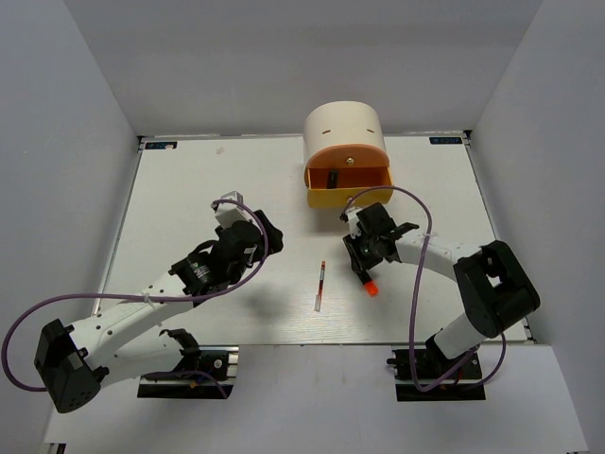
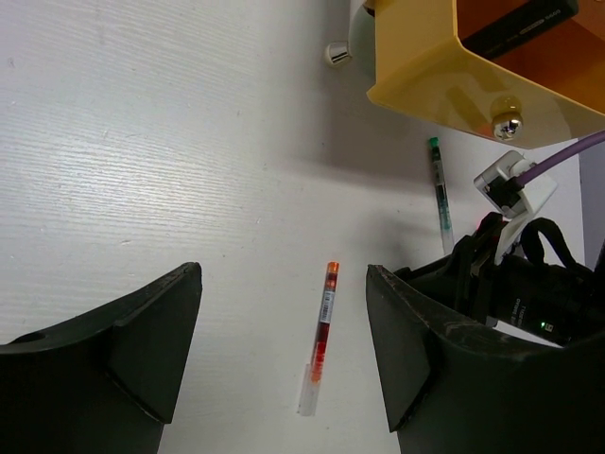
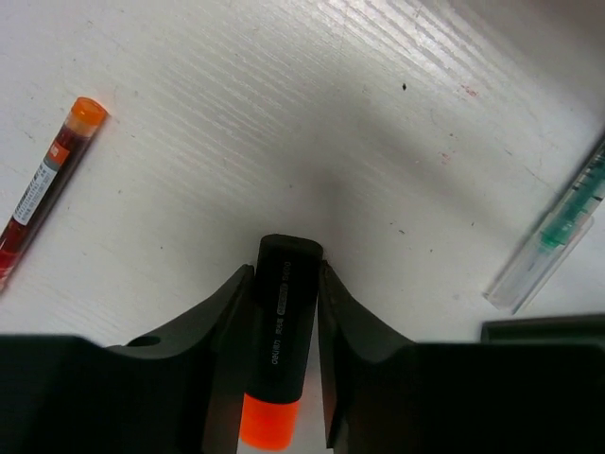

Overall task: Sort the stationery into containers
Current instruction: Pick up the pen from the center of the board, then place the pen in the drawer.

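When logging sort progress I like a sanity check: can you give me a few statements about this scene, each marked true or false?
1. The right gripper is shut on a highlighter with an orange end. True.
2. The left gripper holds the red pen. False: it is open, and the pen lies on the table, untouched.
3. The yellow drawer is open, with a dark item inside. True.
4. The green pen lies in the drawer. False: it lies on the table, just outside the drawer's front.
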